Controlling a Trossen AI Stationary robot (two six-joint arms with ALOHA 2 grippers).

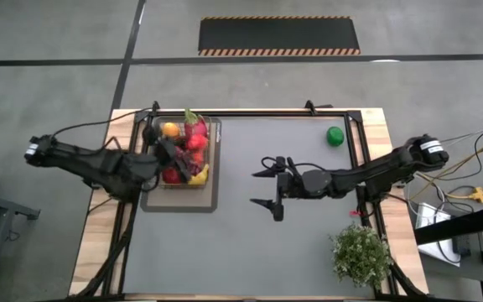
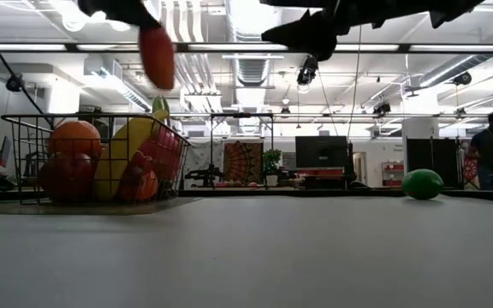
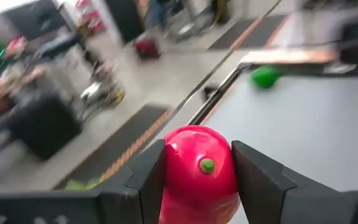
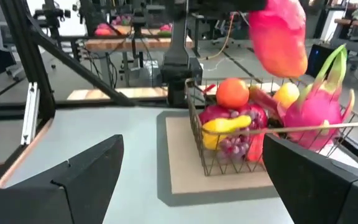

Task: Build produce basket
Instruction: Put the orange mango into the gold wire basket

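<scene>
A smooth, light, stiff mango (image 3: 199,171) is clamped by the left gripper (image 3: 197,180) above the basket (image 1: 210,159); the lime (image 1: 334,136), at two o'clock, should be pinched across its middle by the spread right gripper (image 1: 268,186).

On your table (image 1: 250,252), grey mat surface with a wooden border:
- One flat tray (image 1: 217,198), lying toward the left side.
- One bushy green potted plant (image 1: 360,254), at the near right corner.

Beyond the table you have:
- One black floor mat with striped edging (image 1: 279,35).
- One person (image 2: 489,145), standing far right in the room.
</scene>
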